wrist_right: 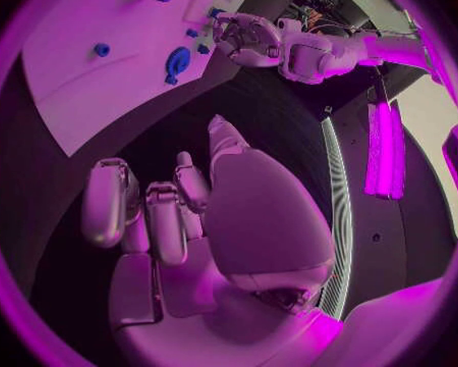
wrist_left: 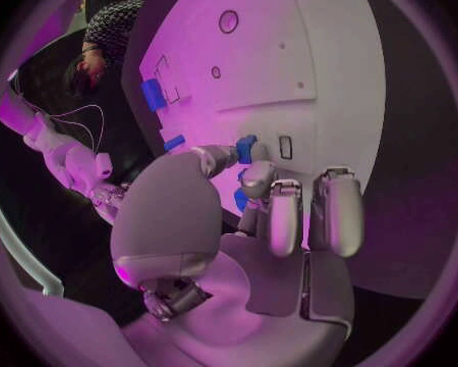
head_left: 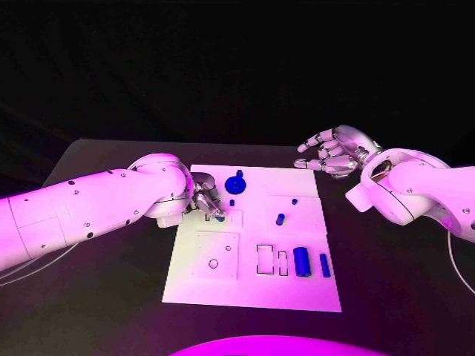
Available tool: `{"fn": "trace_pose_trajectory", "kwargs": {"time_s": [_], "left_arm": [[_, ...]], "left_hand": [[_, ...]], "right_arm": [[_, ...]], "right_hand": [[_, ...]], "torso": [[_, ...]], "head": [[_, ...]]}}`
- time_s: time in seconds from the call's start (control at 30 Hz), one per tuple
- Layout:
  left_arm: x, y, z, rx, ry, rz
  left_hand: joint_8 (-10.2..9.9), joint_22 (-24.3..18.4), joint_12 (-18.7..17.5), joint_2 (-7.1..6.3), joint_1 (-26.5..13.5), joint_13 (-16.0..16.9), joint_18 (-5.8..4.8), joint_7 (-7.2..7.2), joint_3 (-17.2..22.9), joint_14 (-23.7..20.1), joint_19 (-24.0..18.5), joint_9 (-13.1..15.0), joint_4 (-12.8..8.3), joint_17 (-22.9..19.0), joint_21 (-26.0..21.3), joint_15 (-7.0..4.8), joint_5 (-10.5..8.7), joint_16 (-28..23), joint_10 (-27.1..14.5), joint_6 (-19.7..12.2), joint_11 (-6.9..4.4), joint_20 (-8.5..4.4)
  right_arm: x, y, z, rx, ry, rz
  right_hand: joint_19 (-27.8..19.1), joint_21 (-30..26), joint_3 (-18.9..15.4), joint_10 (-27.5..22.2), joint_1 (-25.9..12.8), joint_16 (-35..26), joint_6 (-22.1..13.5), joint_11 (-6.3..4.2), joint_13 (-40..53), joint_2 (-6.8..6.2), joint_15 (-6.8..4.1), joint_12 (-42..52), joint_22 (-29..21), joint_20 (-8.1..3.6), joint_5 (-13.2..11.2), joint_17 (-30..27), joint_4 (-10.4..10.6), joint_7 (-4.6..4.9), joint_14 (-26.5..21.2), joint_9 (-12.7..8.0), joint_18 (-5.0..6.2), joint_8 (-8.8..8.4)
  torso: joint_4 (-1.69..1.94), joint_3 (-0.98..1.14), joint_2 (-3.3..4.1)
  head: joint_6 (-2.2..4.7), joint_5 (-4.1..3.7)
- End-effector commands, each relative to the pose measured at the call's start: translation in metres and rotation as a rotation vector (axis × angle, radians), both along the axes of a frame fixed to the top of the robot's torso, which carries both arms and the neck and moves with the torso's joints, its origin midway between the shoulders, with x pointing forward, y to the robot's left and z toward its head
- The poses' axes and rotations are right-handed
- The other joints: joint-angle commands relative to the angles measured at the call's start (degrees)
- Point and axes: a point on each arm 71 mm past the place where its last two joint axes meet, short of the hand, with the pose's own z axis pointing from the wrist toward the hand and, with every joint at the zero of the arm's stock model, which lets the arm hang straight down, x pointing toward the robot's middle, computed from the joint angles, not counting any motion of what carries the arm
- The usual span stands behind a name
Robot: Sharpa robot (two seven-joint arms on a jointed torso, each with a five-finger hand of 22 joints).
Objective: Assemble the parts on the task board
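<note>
Pinching a small blue part (wrist_left: 245,148) at its fingertips, the left hand (head_left: 206,199) is positioned over the task board (head_left: 302,293) at 9 o'clock. The right hand (head_left: 337,150) is held off the board at 2 o'clock, fingers apart, nothing held.

The task board's (head_left: 254,285) left edge is blocked at its far end by the left hand (head_left: 203,196) and arm. The far right corner is overhung by the right hand (head_left: 339,150). Bare tabletop (head_left: 404,289) is left along the board's right and near edges.
</note>
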Motion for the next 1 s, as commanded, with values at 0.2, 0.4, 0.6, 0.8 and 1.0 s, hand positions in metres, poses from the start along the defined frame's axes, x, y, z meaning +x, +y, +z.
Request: {"fn": "trace_pose_trajectory", "kwargs": {"time_s": [0.2,0.4,0.6,0.8,1.0], "left_arm": [[-0.0007,-0.0019,-0.001,-0.007,-0.015,-0.006],[-0.0011,-0.0025,-0.0006,-0.013,-0.024,-0.004],[-0.0017,-0.0032,-0.0003,-0.017,-0.032,-0.003],[-0.002,-0.0035,-0.0002,-0.019,-0.036,-0.001],[-0.0024,-0.0036,-0.0005,-0.019,-0.037,0.0]], "left_hand": [[0.1,0.1,0.4,0.39,-0.2,0.3,-0.49,-0.53,11.3,5.1,0.2,0.1,-11.1,12.3,0.4,-0.42,0.25,-0.3,0.5,0.5,-0.03,-0.41],[0.2,0.2,0.5,0.35,-0.3,0.5,-0.49,-0.56,11.5,5.1,0.2,0.2,-11.2,12.3,0.4,-0.44,0.27,-0.3,0.7,0.6,-0.06,-0.42],[0.2,0.3,0.6,0.33,-0.3,0.6,-0.51,-0.57,11.5,5.1,0.2,0.2,-11.2,12.4,0.4,-0.44,0.28,-0.3,0.7,0.6,-0.07,-0.42],[0.2,0.4,0.7,0.29,-0.4,0.7,-0.53,-0.59,11.7,5.1,0.3,0.2,-11.3,12.4,0.5,-0.46,0.3,-0.3,0.9,0.7,-0.09,-0.44],[0.2,0.4,0.7,0.29,-0.4,0.7,-0.53,-0.59,11.7,5.1,0.3,0.2,-11.3,12.4,0.5,-0.46,0.3,-0.3,0.9,0.7,-0.09,-0.44]], "right_arm": [[-0.0007,0.0011,-0.0002,-0.005,-0.001,0.016],[-0.0008,0.0011,-0.0002,-0.005,-0.001,0.016],[-0.0007,0.001,-0.0003,-0.005,-0.001,0.016],[-0.0007,0.001,-0.0003,-0.006,0.0,0.016],[-0.0008,0.0013,-0.0007,-0.008,0.006,0.021]], "right_hand": [[-0.5,-0.3,0.2,0.0,0.0,-0.3,0.3,-0.4,0.0,0.41,-0.28,0.2,1.2,-0.08,-0.4,8.1,0.0,-0.04,4.4,-0.1,0.5,0.18],[-0.5,-0.3,0.2,0.0,0.0,-0.3,0.3,-0.4,0.0,0.41,-0.28,0.2,1.2,-0.08,-0.4,8.1,0.0,-0.04,4.4,-0.1,0.5,0.18],[-0.5,-0.3,0.2,0.0,0.0,-0.3,0.3,-0.4,0.0,0.41,-0.28,0.2,1.2,-0.08,-0.4,8.1,0.0,-0.04,4.4,-0.1,0.5,0.18],[-0.4,-0.3,0.3,0.0,-0.1,-0.3,0.2,-0.42,0.0,0.44,-0.3,0.2,1.3,-0.1,-0.4,8.2,0.0,-0.05,4.4,-0.1,0.49,0.25],[-0.4,-0.2,0.3,0.0,-0.2,-0.3,0.2,-0.43,0.0,0.46,-0.32,0.3,1.3,-0.13,-0.4,8.2,0.0,-0.07,4.4,-0.1,0.47,0.32]], "torso": [[-0.01,0.0,-0.01],[0.04,-0.03,-0.03],[0.03,-0.05,-0.02],[0.06,-0.04,-0.01],[0.01,-0.03,-0.02]], "head": [[0.06,0.09],[0.09,0.06],[0.0,0.06],[-0.04,0.05],[-0.05,0.11]]}}
